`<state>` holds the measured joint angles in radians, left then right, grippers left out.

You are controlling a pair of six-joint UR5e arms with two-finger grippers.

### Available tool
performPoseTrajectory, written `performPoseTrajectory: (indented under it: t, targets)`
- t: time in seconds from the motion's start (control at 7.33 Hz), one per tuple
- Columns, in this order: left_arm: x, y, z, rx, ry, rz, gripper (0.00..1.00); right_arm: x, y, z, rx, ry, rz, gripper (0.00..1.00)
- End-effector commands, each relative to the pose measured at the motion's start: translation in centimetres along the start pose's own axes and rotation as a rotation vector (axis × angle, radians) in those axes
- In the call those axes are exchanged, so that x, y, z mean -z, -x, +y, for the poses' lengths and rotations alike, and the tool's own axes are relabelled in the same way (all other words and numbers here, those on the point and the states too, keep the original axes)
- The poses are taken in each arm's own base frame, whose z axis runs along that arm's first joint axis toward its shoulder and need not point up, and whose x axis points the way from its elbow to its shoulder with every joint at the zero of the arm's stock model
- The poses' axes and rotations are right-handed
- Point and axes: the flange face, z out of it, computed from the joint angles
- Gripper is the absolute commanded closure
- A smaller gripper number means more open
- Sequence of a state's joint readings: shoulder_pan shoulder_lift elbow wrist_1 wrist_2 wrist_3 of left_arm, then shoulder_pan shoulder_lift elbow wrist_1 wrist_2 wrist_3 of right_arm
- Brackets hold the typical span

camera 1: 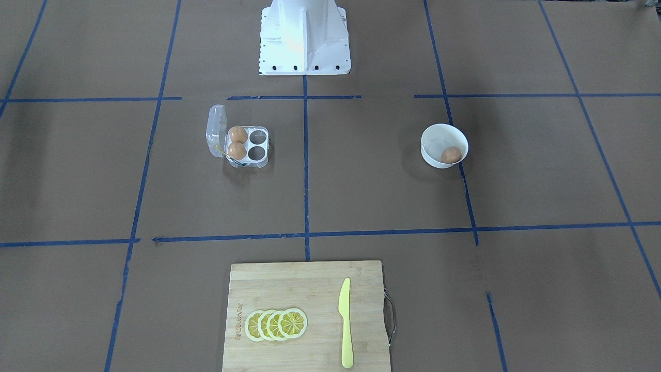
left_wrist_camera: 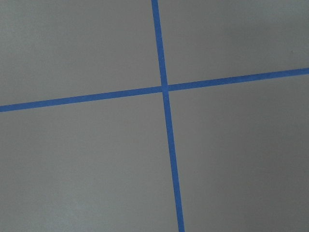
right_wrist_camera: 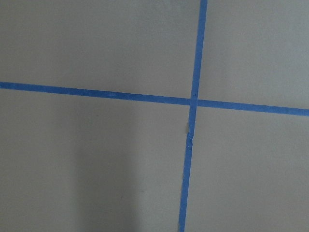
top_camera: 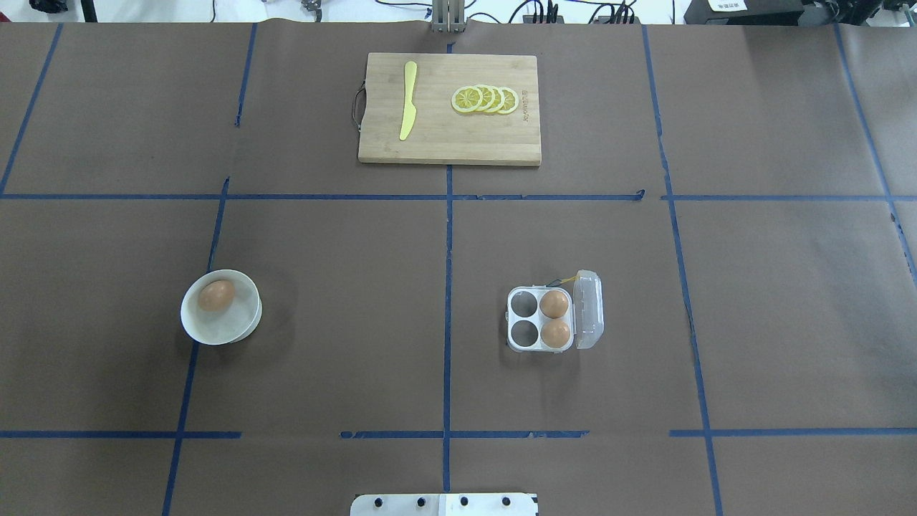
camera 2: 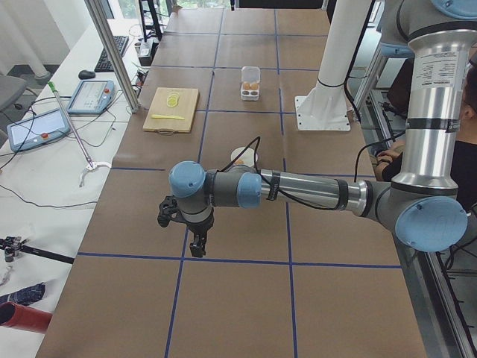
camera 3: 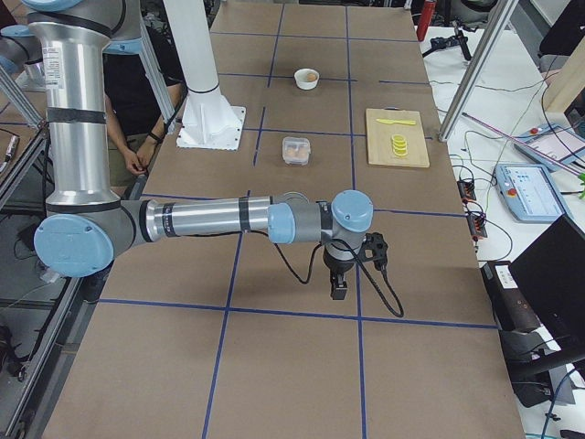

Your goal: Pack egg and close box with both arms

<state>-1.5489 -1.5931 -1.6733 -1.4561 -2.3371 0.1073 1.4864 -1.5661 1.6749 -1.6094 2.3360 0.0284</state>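
The tabletop is covered in matt brown paper; the box is made of clear, glossy plastic.

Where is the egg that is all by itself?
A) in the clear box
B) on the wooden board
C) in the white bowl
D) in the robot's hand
C: the lone egg lies inside the white bowl, well apart from the box, which holds two other eggs.

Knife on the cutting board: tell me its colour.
The knife is pale yellow all over, clearest in the exterior front-facing view.
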Motion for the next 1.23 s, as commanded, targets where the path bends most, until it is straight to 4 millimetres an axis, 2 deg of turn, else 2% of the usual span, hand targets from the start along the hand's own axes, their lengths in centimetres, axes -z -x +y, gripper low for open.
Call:
performPoseTrajectory:
  t: [0.0,0.27,0.55,0.82,0.95,1.09]
  targets:
    - [0.4,-0.4,0.1,-0.077,-0.02,-0.002,0.0,0.5,0.5,-0.1,0.009,-0.01,-0.005,0.0]
    - [-0.2,0.2,0.0,-0.106,-0.009,-0.01,0.0,0.8,1.0,-0.3,0.015,-0.017,-0.009,0.0]
    - [0.0,-0.1,-0.3,-0.116,-0.017,-0.005,0.0,0.8,0.9,-0.3,0.014,-0.016,-0.009,0.0]
    - [-0.2,0.2,0.3,-0.149,-0.046,-0.004,0.0,0.7,0.9,-0.3,0.014,-0.014,-0.008,0.0]
    - [-0.4,0.1,0.4,-0.158,-0.059,0.02,0.0,0.7,0.8,-0.3,0.013,-0.013,-0.008,0.0]
    - [0.3,-1.1,-0.2,-0.204,-0.104,0.041,0.0,0.7,0.9,-0.3,0.014,-0.014,-0.008,0.0]
